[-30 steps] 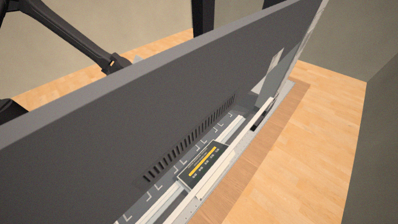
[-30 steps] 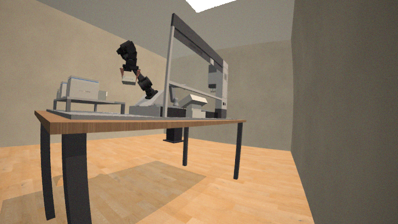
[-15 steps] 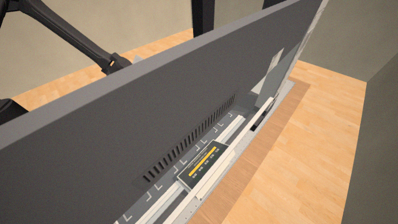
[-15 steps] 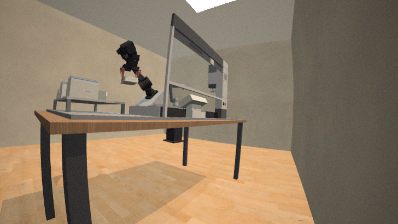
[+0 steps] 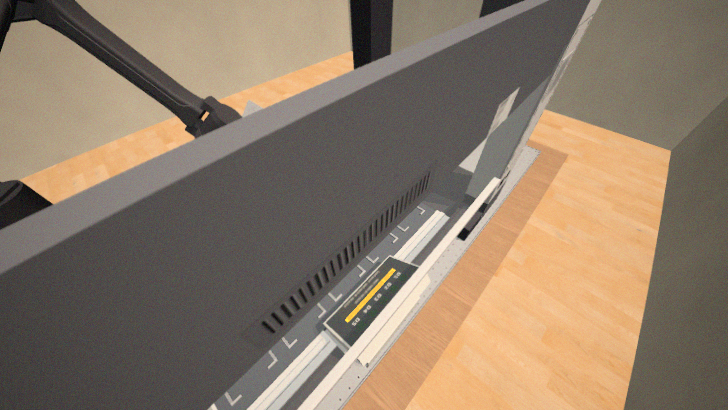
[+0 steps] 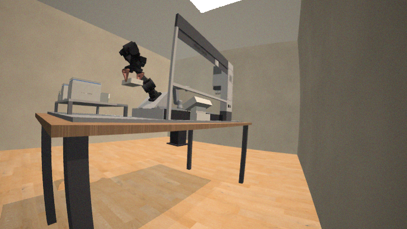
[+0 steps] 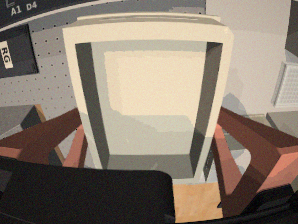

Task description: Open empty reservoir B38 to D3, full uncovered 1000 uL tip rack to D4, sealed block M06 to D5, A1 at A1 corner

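Note:
My gripper (image 7: pixel 149 110) (image 6: pixel 132 75) is shut on the one-well reservoir (image 7: pixel 153 90) (image 6: pixel 132 82), a cream open tray with an empty well. It holds the reservoir level by its long sides, high above the table, between the SHELF (image 6: pixel 91 103) and the gantry frame (image 6: pixel 172 71). The RG label (image 7: pixel 5 54) shows at the left edge. The top view shows only an arm link (image 5: pixel 127 66), not the gripper.
Pale boxes (image 6: pixel 84 89) stand on the SHELF. A large grey panel (image 5: pixel 254 203) blocks most of the top view; below it run bracket marks and a dark label plate (image 5: pixel 369 300). A slanted console (image 6: pixel 200 103) and a tall unit (image 6: pixel 227 85) stand under the gantry.

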Tool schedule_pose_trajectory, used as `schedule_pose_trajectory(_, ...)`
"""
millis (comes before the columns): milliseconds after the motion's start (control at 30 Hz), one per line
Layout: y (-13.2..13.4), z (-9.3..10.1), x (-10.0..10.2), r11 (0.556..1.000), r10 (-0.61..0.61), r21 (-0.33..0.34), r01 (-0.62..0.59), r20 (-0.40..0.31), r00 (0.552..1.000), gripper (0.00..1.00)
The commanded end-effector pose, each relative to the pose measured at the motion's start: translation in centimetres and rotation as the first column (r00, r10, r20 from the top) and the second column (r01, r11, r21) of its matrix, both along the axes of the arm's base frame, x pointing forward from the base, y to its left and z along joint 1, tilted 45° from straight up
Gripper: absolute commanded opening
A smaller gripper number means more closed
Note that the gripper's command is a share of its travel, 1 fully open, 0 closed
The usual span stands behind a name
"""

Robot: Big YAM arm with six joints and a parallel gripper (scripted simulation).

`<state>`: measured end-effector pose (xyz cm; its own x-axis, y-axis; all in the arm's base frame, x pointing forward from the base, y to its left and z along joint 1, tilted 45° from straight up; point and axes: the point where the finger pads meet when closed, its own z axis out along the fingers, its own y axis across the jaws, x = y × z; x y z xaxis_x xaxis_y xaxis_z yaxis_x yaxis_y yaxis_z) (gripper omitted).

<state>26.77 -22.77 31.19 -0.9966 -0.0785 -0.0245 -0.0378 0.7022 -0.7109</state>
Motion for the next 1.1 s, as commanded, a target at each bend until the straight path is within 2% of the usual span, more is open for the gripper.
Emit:
schedule_pose_trajectory(0,0.29,3.08,0.7,0.996,0.079,-0.03,-0.079,-0.008,0.997,0.0)
schedule_pose_trajectory(100,0.29,3.07,0.7,0.993,0.113,-0.033,-0.114,-0.045,0.993,0.0)
schedule_pose_trajectory(1067,0.24,3.1,0.68,0.993,0.11,-0.034,-0.112,-0.042,0.993,0.0)
